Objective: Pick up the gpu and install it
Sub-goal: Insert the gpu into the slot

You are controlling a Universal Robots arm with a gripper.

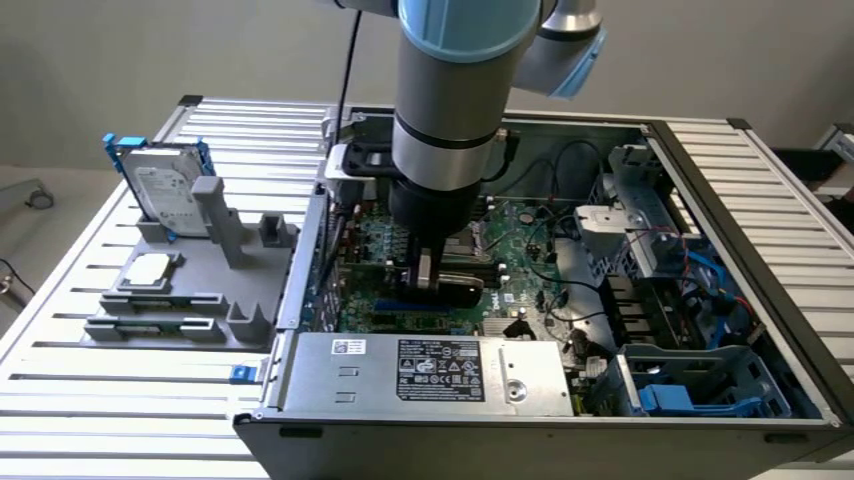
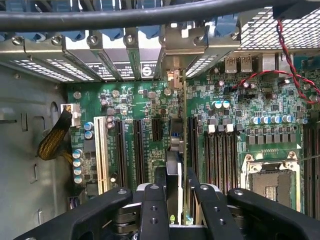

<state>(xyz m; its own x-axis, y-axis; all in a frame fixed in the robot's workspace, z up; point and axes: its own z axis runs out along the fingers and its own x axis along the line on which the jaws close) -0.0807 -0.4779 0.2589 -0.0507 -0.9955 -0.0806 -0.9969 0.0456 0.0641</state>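
My gripper [image 1: 430,272] reaches down into the open computer case [image 1: 747,200], over the green motherboard [image 1: 527,225]. It is shut on the gpu [image 1: 454,290], which shows as a dark block below the fingers. In the wrist view the gpu [image 2: 176,145] stands edge-on between my fingers [image 2: 154,202], in line with the black expansion slots [image 2: 137,150]. Its silver end bracket [image 2: 184,47] sits against the case's rear slot openings. Whether its lower edge is seated in a slot I cannot tell.
A silver hard drive in a blue frame [image 1: 167,185] stands on a grey holder [image 1: 187,300] at the exterior view's left. The power supply [image 1: 427,370] lies along the case's near side. Red wires [image 2: 280,75], a yellow braided cable [image 2: 52,142] and the CPU socket [image 2: 267,175] flank the slots.
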